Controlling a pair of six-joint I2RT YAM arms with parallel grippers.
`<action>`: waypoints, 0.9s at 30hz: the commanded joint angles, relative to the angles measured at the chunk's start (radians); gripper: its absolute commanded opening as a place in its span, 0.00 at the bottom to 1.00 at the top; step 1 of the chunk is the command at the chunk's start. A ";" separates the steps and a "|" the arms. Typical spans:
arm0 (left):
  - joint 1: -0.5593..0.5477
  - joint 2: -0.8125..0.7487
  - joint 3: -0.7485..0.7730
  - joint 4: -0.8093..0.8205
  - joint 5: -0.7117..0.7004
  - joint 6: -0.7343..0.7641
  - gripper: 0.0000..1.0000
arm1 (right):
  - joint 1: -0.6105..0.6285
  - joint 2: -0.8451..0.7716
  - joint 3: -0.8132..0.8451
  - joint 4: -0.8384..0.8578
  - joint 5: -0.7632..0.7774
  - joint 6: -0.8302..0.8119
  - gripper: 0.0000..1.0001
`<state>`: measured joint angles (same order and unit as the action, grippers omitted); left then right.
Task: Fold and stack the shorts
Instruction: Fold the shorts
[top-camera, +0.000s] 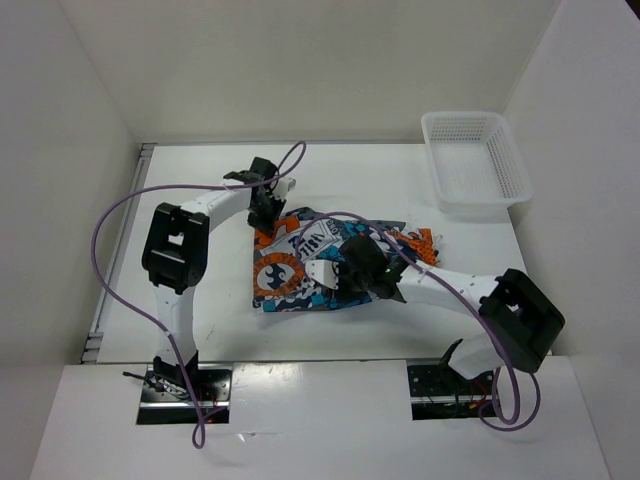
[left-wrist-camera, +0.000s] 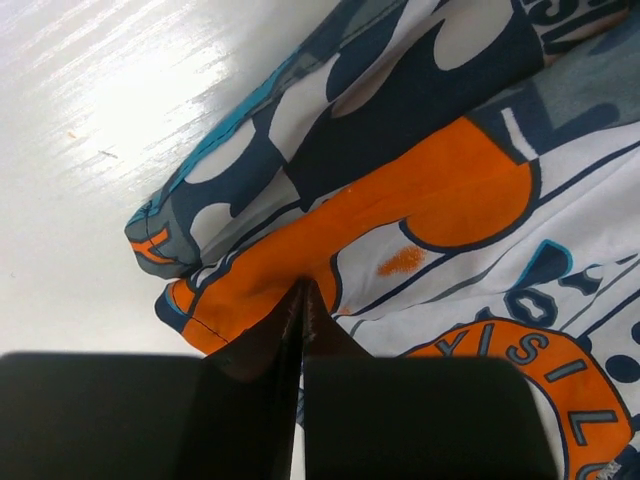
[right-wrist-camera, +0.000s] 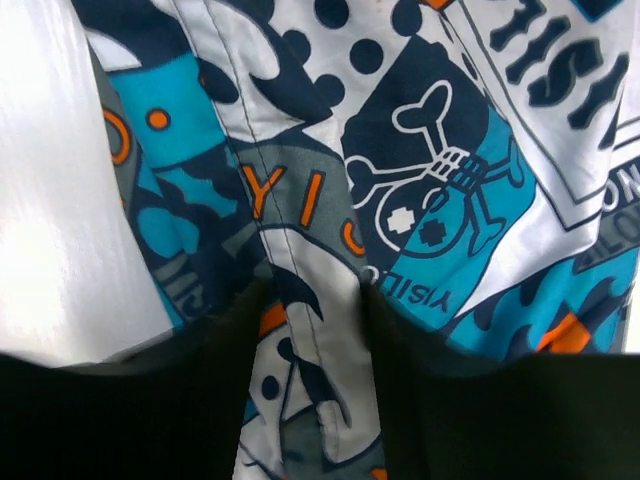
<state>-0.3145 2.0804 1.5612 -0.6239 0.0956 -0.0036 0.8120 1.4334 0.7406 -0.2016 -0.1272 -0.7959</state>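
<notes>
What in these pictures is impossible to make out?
- How the shorts are folded: in the top view the right arm covers the middle, and the wrist views are too close.
- Left gripper: its jaws are shut at the cloth edge in the left wrist view, and the tips hide whether cloth is pinched.
- Right gripper: its jaws are apart with cloth between them in the right wrist view. The dark fingers and the bottom edge hide whether they grip it.

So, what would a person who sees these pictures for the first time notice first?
The brightly printed shorts in the middle of the table, orange, blue and white, catch the eye first. The left end effector is at their far left corner, and the right end effector is on their middle part. A white mesh basket sits at the far right corner.
</notes>
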 joint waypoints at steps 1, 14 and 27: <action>0.002 0.007 -0.006 0.029 0.000 0.004 0.01 | 0.004 0.005 -0.021 0.093 0.017 -0.028 0.37; 0.086 0.052 0.115 0.043 -0.092 0.004 0.00 | 0.027 -0.105 0.023 -0.173 -0.110 -0.147 0.00; 0.077 0.069 0.134 0.024 -0.071 0.004 0.00 | 0.108 -0.145 -0.070 -0.201 -0.177 -0.168 0.69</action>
<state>-0.2314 2.1468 1.6630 -0.5995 0.0235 -0.0036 0.9131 1.2755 0.6853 -0.4473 -0.2947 -1.0111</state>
